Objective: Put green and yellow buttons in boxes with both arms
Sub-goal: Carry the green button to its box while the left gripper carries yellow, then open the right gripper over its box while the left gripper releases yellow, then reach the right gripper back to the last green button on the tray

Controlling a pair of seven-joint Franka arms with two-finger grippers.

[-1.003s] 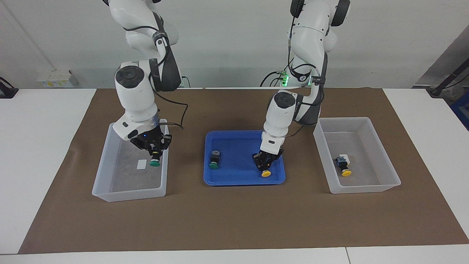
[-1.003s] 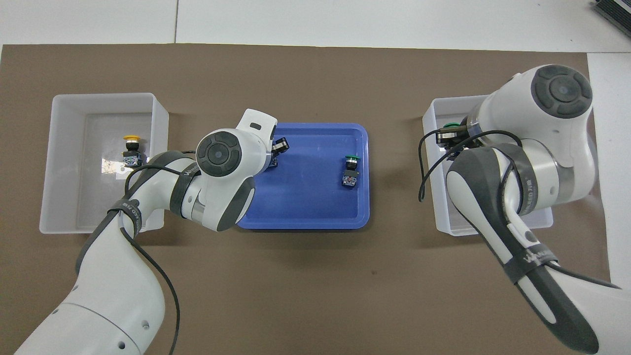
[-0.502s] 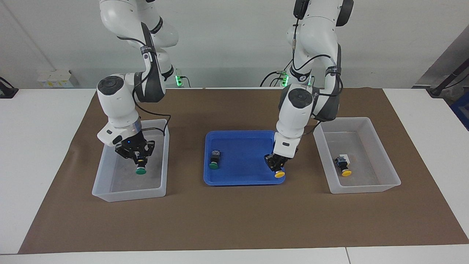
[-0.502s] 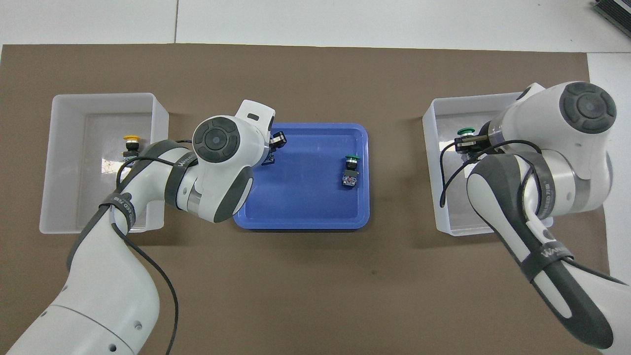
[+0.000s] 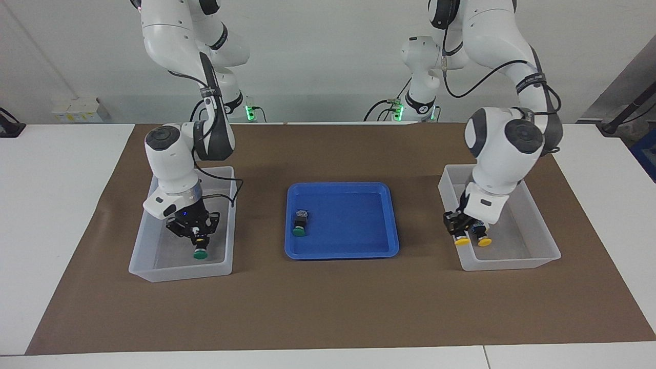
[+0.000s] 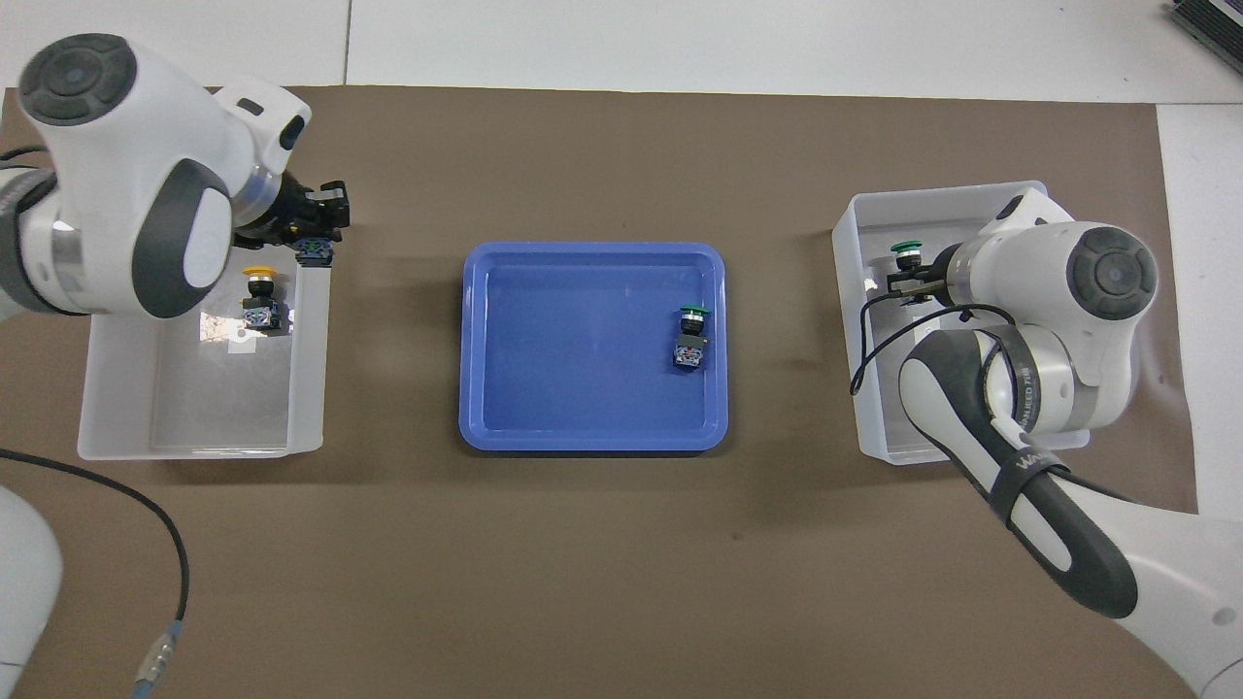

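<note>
The right gripper [image 5: 199, 241] hangs low inside the box [image 5: 148, 256] at the right arm's end of the bench [image 5: 61, 215], pinching a green button [image 5: 200, 253] level, cap pointing away from the robots; whether the cap touches the box floor cannot be told, and in the overhead view the arm's white wrist hides most of that box. The left gripper [image 5: 459, 229] hangs over the inner wall of the other box [image 5: 543, 241], at the left arm's end, pinching a yellow button [image 5: 462, 240] by its black body, cap pointing away from the robots. In the overhead view only that button's bluish end [image 6: 316, 252] shows below the gripper, the cap being covered. A second yellow button [image 5: 484, 241] lies on this box's floor just beside the held one; from the facing view the wrist covers its terminal end, while the overhead view shows it whole [image 6: 258, 296], next to a small white label [image 6: 240, 340]. The label in the right arm's box is hidden by the gripper in the facing view. Between the boxes sits the blue tray [image 5: 359, 251], with one green button [image 5: 299, 225] lying in it toward the right arm's end, cap away from the robots. All rests on a brown mat [image 5: 328, 307]. The arms' upper parts are cut off at the top of the facing view.
</note>
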